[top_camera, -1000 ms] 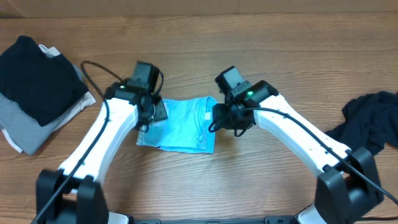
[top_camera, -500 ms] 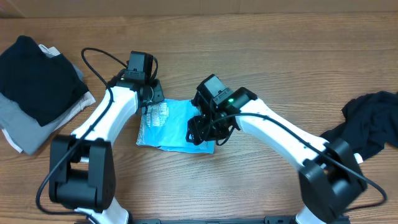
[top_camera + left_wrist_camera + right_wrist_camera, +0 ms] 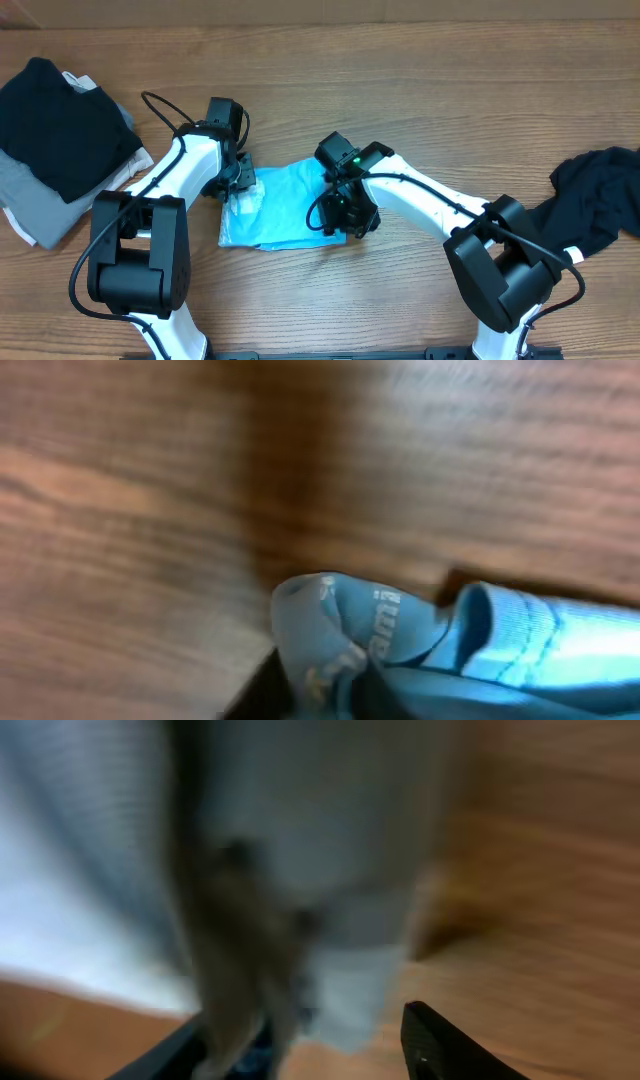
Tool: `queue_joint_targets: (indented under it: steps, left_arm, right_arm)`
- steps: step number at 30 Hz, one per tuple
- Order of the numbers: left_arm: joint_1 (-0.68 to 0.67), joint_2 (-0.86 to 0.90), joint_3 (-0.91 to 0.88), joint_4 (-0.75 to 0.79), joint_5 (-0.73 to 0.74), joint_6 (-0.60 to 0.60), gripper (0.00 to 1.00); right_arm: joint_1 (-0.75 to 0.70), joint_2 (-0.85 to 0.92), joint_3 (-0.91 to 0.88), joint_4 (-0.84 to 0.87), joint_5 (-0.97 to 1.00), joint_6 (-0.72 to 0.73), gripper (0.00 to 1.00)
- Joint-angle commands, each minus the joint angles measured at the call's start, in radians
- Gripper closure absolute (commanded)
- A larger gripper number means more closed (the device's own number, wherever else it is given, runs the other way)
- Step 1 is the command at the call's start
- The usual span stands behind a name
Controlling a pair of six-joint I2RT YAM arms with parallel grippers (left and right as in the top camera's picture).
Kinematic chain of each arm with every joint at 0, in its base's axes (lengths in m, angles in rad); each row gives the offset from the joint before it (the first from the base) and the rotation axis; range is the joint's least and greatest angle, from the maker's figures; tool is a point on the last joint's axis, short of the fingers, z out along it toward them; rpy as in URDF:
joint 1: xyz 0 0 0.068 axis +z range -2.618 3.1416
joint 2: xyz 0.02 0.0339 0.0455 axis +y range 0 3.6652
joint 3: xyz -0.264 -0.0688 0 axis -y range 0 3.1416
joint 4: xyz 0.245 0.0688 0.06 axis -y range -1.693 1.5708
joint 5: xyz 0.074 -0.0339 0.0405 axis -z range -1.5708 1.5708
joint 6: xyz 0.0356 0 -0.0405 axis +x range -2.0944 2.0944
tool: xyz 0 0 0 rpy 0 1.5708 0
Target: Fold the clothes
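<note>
Folded pile (image 3: pixel 60 130) far left, black heap (image 3: pixel 590 190) far right; your left gripper (image 3: pixel 238 182) pinches the blue shirt (image 3: pixel 280 210), right gripper (image 3: pixel 340 215) too blurry to tell, now moved in over the cloth

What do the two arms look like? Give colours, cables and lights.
The left arm and right arm have white link shells with black joints, bases and wrist heads. A black cable loops off the left one; another runs along the right. A green light glows on the right wrist.

Left claw (image 3: pixel 238 180) and right claw (image 3: pixel 340 214) sit low, angled toward each other.
</note>
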Motion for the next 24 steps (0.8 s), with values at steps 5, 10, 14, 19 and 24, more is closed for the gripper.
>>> queue_joint_targets:
  steps: [5,10,14,19,24]
  left_arm:
    - [0.003,0.037,0.000,-0.278,-0.015,-0.058,0.96]
    - [0.002,0.035,0.000,-0.438,0.123,-0.069,0.96]
    - [0.003,-0.003,0.002,-0.436,0.152,-0.069,0.96]
    - [0.005,-0.080,0.025,-0.437,0.137,-0.069,0.70]
    - [0.014,-0.186,0.069,-0.402,0.116,-0.068,0.00]
  right_arm:
    - [-0.076,0.000,0.006,0.013,0.230,0.033,0.45]
    - [-0.186,0.000,0.007,0.072,0.253,-0.087,0.45]
    - [-0.255,-0.014,0.010,0.007,0.227,-0.099,0.45]
    - [-0.269,-0.098,0.010,-0.016,0.215,-0.106,0.44]
    - [-0.269,-0.197,0.010,-0.016,0.215,-0.106,0.43]
